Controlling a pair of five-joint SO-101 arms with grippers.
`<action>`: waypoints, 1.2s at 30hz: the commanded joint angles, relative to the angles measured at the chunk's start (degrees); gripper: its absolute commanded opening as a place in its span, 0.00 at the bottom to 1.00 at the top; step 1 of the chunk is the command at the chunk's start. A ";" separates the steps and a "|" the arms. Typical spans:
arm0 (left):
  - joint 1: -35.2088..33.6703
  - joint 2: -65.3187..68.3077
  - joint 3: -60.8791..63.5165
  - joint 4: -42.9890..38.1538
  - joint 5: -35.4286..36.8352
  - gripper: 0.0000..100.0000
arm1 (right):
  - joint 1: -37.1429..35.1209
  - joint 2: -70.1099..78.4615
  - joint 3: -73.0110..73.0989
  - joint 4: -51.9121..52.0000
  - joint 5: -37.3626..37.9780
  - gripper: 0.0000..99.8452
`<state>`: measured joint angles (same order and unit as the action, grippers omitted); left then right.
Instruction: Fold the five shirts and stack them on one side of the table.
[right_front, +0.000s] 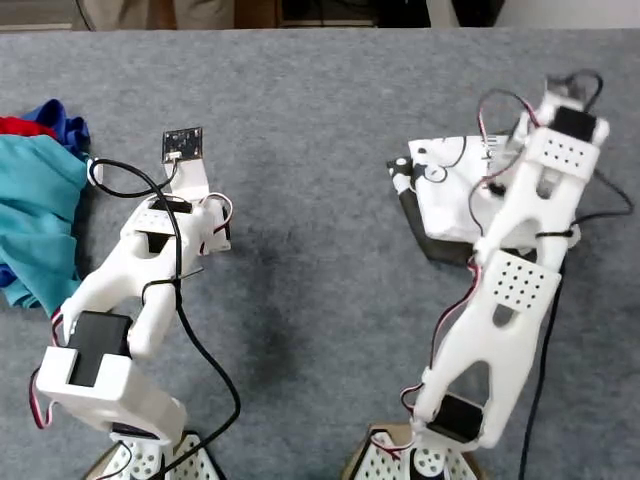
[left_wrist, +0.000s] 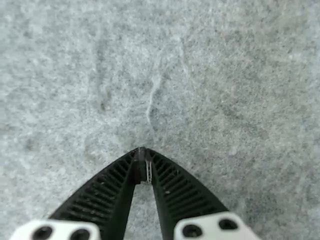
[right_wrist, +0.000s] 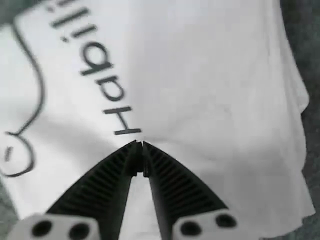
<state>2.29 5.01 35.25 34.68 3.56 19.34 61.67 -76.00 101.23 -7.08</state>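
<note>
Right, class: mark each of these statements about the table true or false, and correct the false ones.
1. The left gripper has its fingers shut above bare grey table. True.
2. The white shirt lies folded on top of a dark garment. True.
3. The right gripper hangs over bare table. False: it is over the white shirt, fingers shut.
4. The teal shirt is folded flat. False: it lies crumpled at the table's edge on the left arm's side.
</note>
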 joint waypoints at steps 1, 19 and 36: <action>-1.41 -1.98 -1.32 0.70 0.18 0.02 | -4.53 -9.98 -2.68 1.14 1.32 0.00; -1.41 -1.98 -1.32 0.62 0.18 0.02 | -11.56 -21.49 52.62 -7.56 -1.58 0.00; -1.41 -2.07 -2.02 0.97 0.09 0.02 | -20.35 -41.63 23.34 1.14 -1.32 0.00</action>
<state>2.29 5.01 35.16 34.86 3.56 1.23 27.47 -48.13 101.05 -8.13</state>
